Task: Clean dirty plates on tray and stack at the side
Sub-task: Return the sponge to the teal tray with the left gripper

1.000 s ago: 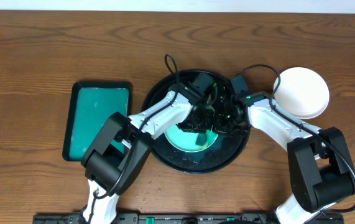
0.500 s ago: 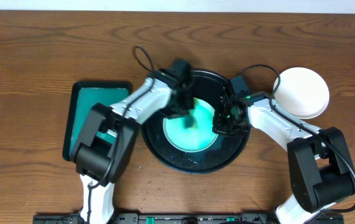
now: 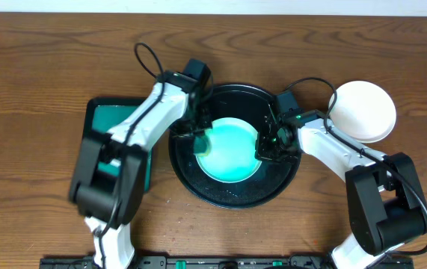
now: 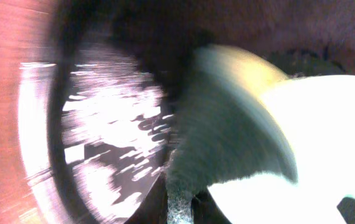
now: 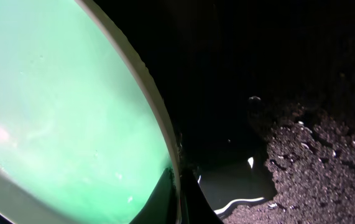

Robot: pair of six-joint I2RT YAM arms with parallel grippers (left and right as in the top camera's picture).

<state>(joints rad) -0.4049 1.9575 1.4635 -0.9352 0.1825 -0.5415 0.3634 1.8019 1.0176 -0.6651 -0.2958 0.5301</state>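
Pinching mint plate (image 3: 232,153) rim, right gripper (image 3: 262,146), left gripper (image 3: 198,139) motion-blurred, grip unreadable

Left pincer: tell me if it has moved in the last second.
Yes. The left pincer swung left, from above the black tray's middle to the mint plate's left edge.

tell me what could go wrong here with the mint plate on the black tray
1. The right tool seems to pinch only the thin rim of the mint plate, and water lies on the black tray, so the plate could slip free.
2. The left wrist view is motion-blurred; the left tool at the plate's opposite edge may knock it.
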